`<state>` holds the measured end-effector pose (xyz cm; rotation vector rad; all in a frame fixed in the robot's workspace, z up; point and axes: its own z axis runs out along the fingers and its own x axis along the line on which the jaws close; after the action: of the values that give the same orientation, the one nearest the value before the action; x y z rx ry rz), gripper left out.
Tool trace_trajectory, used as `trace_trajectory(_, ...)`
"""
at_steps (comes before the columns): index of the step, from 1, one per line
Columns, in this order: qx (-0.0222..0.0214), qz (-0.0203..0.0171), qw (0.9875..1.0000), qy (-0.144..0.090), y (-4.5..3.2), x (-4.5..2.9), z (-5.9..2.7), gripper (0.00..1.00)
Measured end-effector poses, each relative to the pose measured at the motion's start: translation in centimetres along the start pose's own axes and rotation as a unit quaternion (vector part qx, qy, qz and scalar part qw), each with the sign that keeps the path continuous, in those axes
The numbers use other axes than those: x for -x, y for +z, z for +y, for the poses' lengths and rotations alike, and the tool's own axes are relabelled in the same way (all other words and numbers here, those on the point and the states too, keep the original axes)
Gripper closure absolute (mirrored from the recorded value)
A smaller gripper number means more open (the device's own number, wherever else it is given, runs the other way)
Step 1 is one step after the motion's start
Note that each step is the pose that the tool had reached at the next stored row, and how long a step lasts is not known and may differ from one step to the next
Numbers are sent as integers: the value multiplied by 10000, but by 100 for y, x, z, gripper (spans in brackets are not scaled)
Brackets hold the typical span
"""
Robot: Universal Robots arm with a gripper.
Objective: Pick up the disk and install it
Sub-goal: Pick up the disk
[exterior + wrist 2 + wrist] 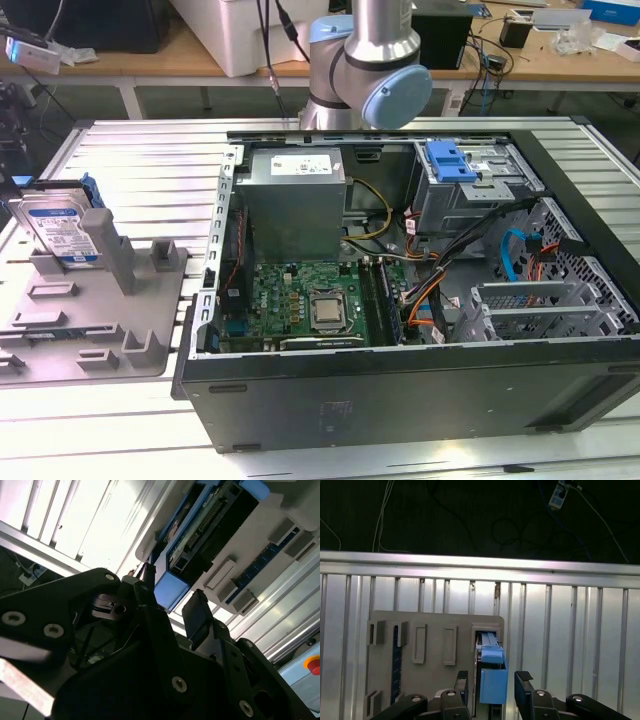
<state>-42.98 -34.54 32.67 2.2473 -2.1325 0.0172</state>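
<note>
**Colours in front of you**

Your disk (60, 230) is silver with a white-and-blue label, framed in blue. Its holder (150, 345) is plain grey, and the table (150, 160) is silver with ribbed stripes. Your gripper (493, 676) is black with pale screw heads. The arm (385, 60) is silver with light-blue caps. The computer case (400, 400) is black, its board (290, 300) green, its cables (422, 298) orange, yellow and blue.

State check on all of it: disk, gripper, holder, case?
disk: standing on edge in the holder, not gripped
gripper: jaws open, empty, lined up with the disk's blue end
holder: flat on the table, disk in its slot
case: lying on its side, side panel off, inside exposed
</note>
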Motion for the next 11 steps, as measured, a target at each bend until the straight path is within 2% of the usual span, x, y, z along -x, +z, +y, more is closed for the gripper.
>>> trace_trajectory(11, -4, 0, 10000, 0, 134, 7, 1, 51)
